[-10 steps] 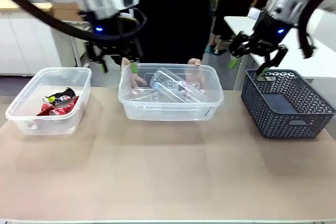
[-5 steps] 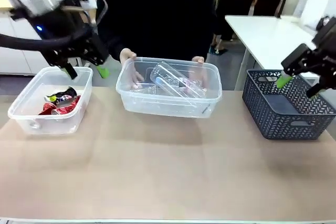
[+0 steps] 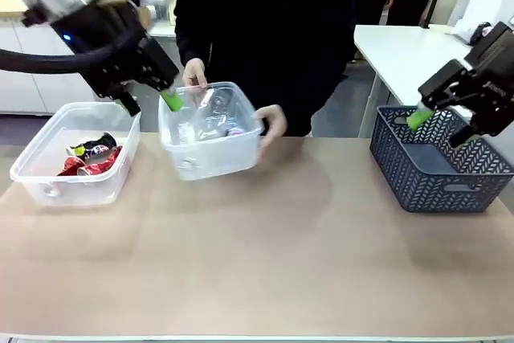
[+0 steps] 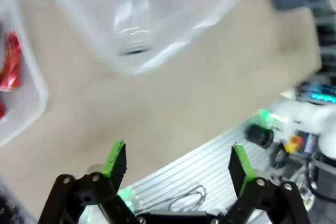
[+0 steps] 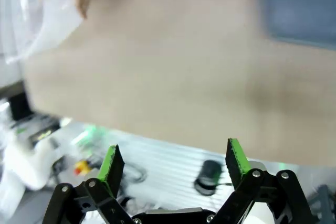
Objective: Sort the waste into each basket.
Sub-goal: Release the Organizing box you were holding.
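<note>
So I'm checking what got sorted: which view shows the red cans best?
The front view: the red cans lie sharp in the left tub. The left wrist view catches a blurred red piece at its edge.

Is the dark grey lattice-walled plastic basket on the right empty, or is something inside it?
Empty, as far as visible: the dark grey lattice-walled plastic basket shows only its bare floor in the front view.

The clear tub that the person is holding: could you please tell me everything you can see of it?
The clear tub is see-through, colourless plastic, rectangular with rounded corners and a rolled rim. The person's hands hold it lifted and tilted above the table, one at its far side, one at its right end. Clear plastic bottles lie jumbled inside. It hangs between the tub of red cans and the dark lattice basket.
</note>
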